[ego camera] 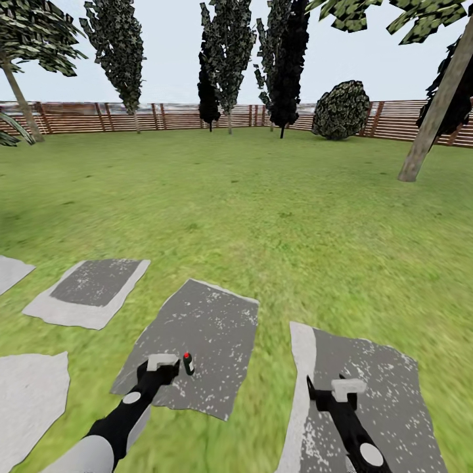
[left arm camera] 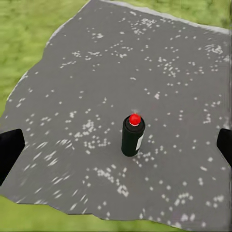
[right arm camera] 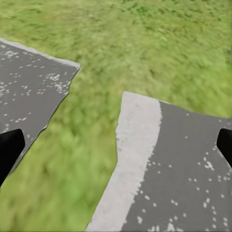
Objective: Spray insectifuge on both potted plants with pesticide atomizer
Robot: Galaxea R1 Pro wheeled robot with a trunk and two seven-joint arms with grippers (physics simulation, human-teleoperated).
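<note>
The pesticide atomizer [ego camera: 188, 363] is a small dark bottle with a red tip and a pale label. It stands upright on a grey stepping stone [ego camera: 197, 328] in the garden lawn. My left gripper [ego camera: 165, 372] hovers just left of it, open. In the left wrist view the atomizer [left arm camera: 132, 137] stands ahead of the gripper [left arm camera: 117, 147], between the two widely spread black fingertips [left arm camera: 9, 151], untouched. My right gripper [ego camera: 330, 393] is open over another stone [ego camera: 374, 394], with nothing between its fingers [right arm camera: 9, 150]. The potted plants are out of view.
More grey stepping stones [ego camera: 92, 289] lie to the left in the grass. A leaning tree trunk [ego camera: 433, 112] stands at the right. Dark trees [ego camera: 289, 59], a round bush [ego camera: 340, 110] and a brown slatted fence [ego camera: 131, 117] line the far edge of the open lawn [ego camera: 263, 197].
</note>
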